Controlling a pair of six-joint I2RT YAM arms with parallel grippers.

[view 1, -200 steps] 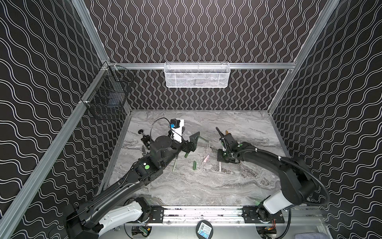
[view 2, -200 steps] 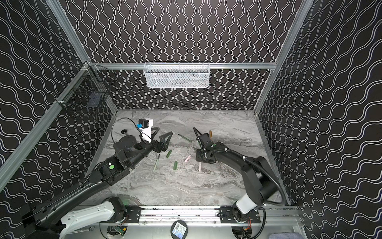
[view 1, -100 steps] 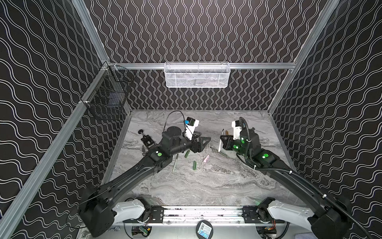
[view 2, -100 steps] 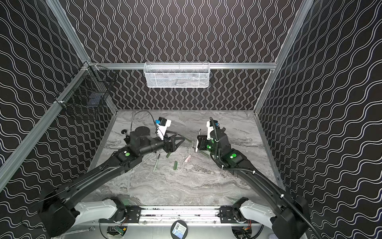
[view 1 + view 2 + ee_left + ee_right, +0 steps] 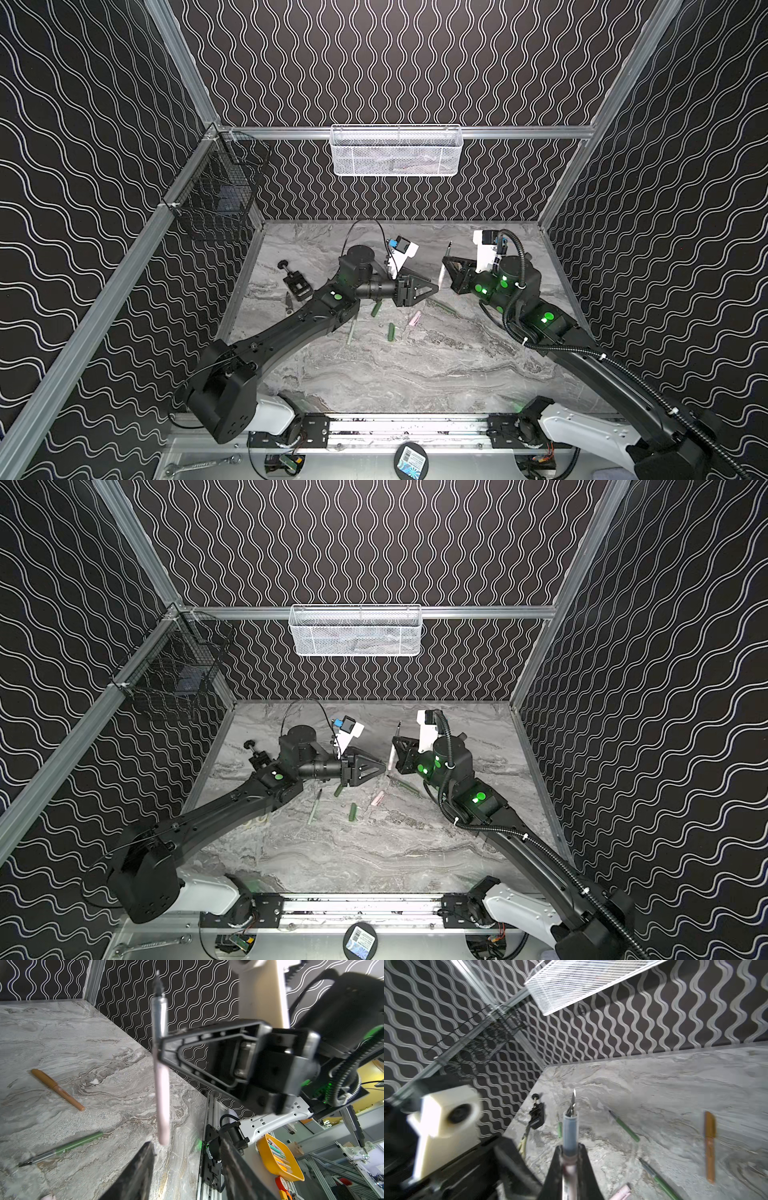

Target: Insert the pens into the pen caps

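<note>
Left wrist view: the right fingers (image 5: 207, 1030) pinch the pink pen (image 5: 162, 1095) near its middle and hold it roughly upright above the worktop (image 5: 93, 1047), dark tip up. The pen's blunt end hangs just beside the tip of one of the left fingers (image 5: 141, 1169). The left fingers stand spread, with nothing between them.

In both top views the two pairs of fingers point at each other, near but apart. The pen stands at the right fingers' tips, facing the left ones.

Below the left fingers on the worktop lies a dark green cap (image 5: 376, 308). A second green cap (image 5: 391, 331) and the pink cap (image 5: 414, 318) lie a little nearer the front, below the left fingers. A green pen (image 5: 442, 306) lies under the right fingers, and a pale green pen (image 5: 351, 330) lies beside the left arm (image 5: 291, 332).

In the right wrist view the gold pen (image 5: 709, 1147) lies flat, well apart from the right fingers.
</note>
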